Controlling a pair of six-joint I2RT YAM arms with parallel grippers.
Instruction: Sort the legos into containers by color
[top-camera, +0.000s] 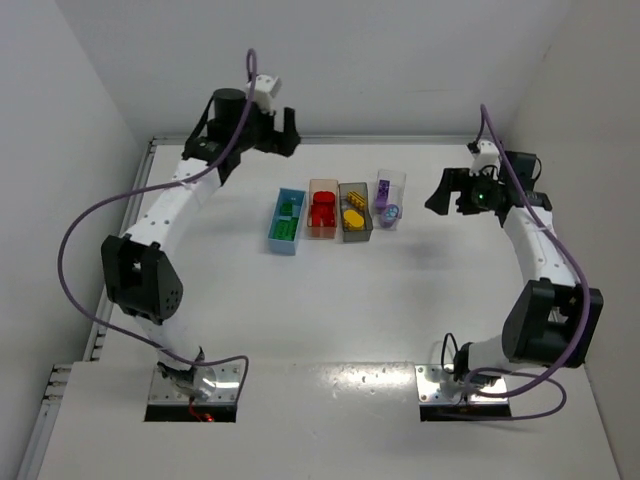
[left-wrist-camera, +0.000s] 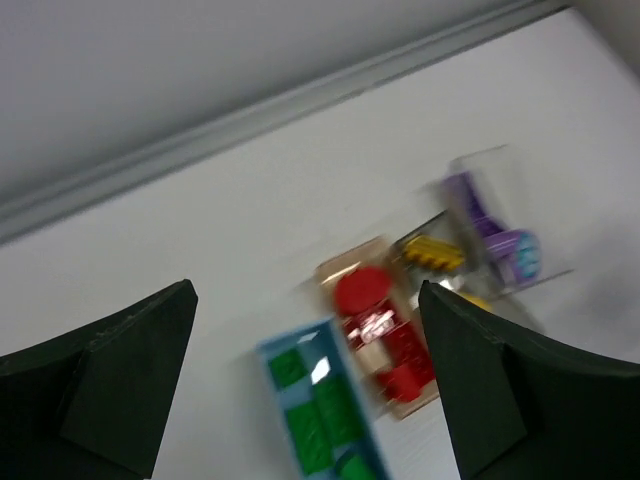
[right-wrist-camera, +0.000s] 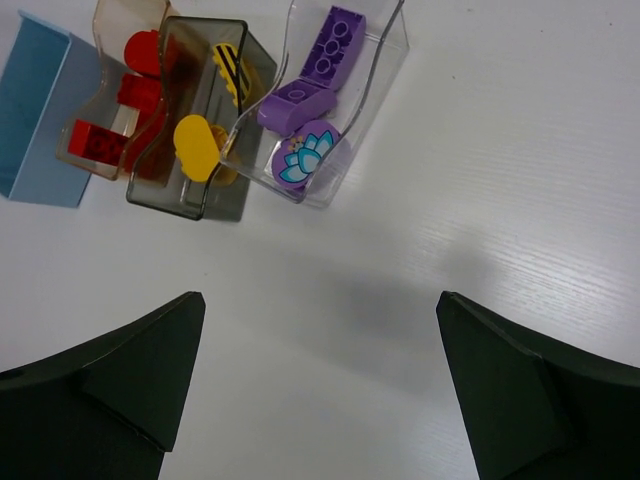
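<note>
Four bins stand in a row at the table's middle back. The light blue bin (top-camera: 273, 228) holds green legos (top-camera: 287, 218). The pale orange bin (top-camera: 322, 234) holds red legos (top-camera: 322, 208). The dark grey bin (top-camera: 356, 236) holds yellow legos (top-camera: 354, 214). The clear bin (top-camera: 398, 182) holds purple legos (top-camera: 385, 196). My left gripper (top-camera: 287, 134) is open and empty, raised behind and left of the bins. My right gripper (top-camera: 442, 194) is open and empty, raised to the right of the clear bin. The right wrist view shows the purple legos (right-wrist-camera: 320, 70) and yellow legos (right-wrist-camera: 197, 146).
White walls close in the table at the back and both sides, with a metal rail (top-camera: 350, 138) along the back edge. The left wrist view is blurred and shows the blue bin (left-wrist-camera: 372, 440) and red legos (left-wrist-camera: 380, 325) between the fingers.
</note>
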